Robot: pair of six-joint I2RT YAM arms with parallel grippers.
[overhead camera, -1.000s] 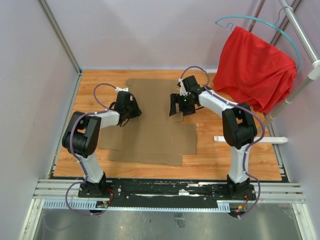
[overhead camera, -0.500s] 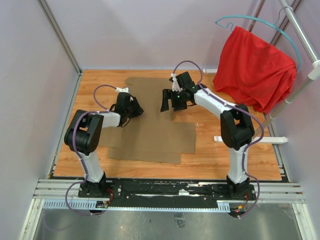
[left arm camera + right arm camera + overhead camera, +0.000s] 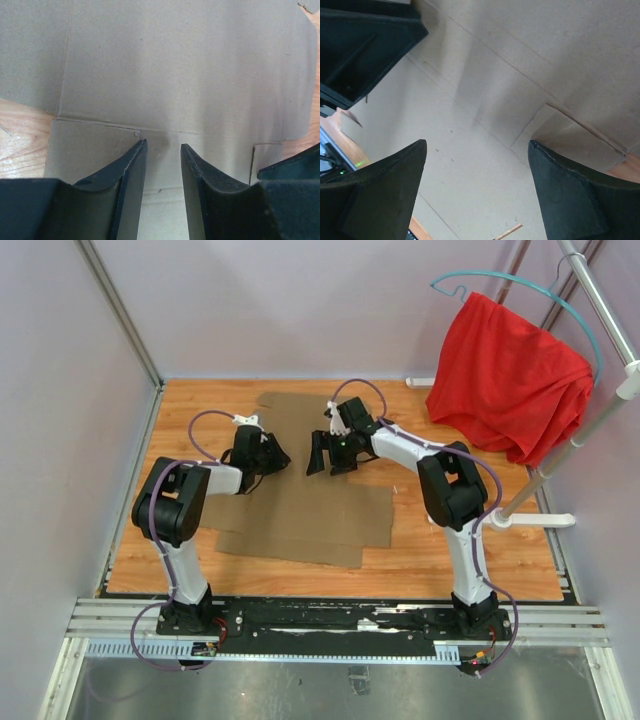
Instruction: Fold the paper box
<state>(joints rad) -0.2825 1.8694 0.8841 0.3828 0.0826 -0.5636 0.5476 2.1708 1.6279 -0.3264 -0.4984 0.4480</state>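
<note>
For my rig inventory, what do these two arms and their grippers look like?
Both the left arm and right arm have white links with black joints, and a purple cable loops along each. The left gripper and right gripper are black, with two wedge-shaped fingers.

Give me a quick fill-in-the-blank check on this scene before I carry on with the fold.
1. The paper box lies ____ on the table, not yet folded.
2. The right gripper is above the box with its jaws wide ____.
3. The left gripper has its jaws apart and holds ____.
4. The cloth hanging at the right is ____.

Missing words: flat; open; nothing; red.
</note>
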